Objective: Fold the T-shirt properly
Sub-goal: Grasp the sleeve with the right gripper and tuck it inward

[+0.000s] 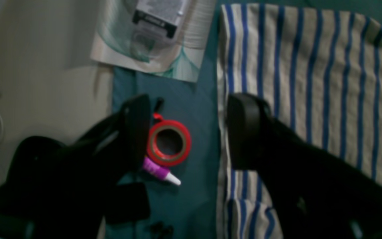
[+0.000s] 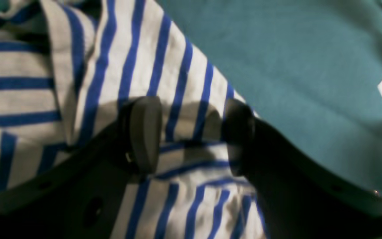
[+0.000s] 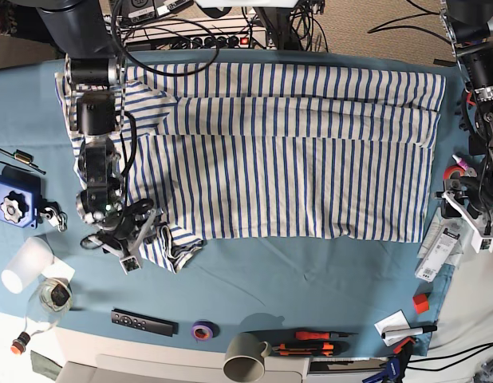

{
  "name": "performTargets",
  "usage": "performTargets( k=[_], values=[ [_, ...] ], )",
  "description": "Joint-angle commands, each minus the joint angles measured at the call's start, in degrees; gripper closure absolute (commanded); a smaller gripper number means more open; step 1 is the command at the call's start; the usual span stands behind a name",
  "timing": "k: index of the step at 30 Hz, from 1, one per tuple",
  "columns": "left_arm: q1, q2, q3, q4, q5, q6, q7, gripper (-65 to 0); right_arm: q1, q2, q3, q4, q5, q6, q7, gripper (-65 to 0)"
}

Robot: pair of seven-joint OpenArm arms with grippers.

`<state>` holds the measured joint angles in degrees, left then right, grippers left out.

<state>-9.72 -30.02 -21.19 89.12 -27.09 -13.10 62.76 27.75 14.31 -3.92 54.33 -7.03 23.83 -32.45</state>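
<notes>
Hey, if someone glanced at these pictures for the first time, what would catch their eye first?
The big blue-striped T-shirt spread across the teal cloth dominates the middle. The right gripper hovers open over its crumpled sleeve at the near corner. A bright red tape roll lies beside the shirt's edge.

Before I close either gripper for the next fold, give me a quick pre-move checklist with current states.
1. Right gripper open: ok.
2. Right gripper over the T-shirt: ok, its fingers straddle striped sleeve fabric.
3. Left gripper open: ok.
4. Left gripper lined up on the shirt edge: not ok, only one finger sits over the stripes; the gap is over the teal cloth.
5. Clutter under the left gripper: not ok, red tape roll and a purple tube lie between its fingers.
6. Fingers touching fabric: cannot tell.
</notes>
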Motion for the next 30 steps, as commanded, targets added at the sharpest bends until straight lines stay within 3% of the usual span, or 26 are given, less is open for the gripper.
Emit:
performTargets(
  k=[1, 6, 8, 12, 17, 30],
  values=[
    [-1.22, -1.25, -0.44, 0.87, -0.2, -0.04, -1.03, -36.9, 1.84, 0.26, 0.11, -0.44, -0.13, -0.37, 1.01, -30.7],
    [-1.22, -1.25, -0.44, 0.87, -0.22, -0.04, -1.05, -36.9, 2.27, 0.31, 0.11, -1.53, -0.11, -1.75, 0.52, -29.4],
    [-1.22, -1.25, -0.44, 0.87, -0.2, -0.04, -1.03, -36.9, 2.27, 0.31, 0.11, -1.51, -0.11, -2.01, -0.59, -21.6],
    [-1.22, -1.25, -0.44, 0.87, -0.2, -0.02, -1.03, -36.9, 2.27, 0.31, 0.11, -1.51, -0.11, -4.2, -3.56, 0.0],
    [-1.22, -1.25, -0.44, 0.87, -0.2, -0.04, -1.05, -36.9, 2.29, 0.74, 0.2, -0.98, -0.17, -8.52, -5.46, 0.0],
    [-1.22, -1.22, -0.44, 0.87, -0.2, -0.04, -1.05, -36.9, 2.27, 0.92, 0.26, 17.79, 1.2, -8.72, -18.78, 0.0]
  ],
)
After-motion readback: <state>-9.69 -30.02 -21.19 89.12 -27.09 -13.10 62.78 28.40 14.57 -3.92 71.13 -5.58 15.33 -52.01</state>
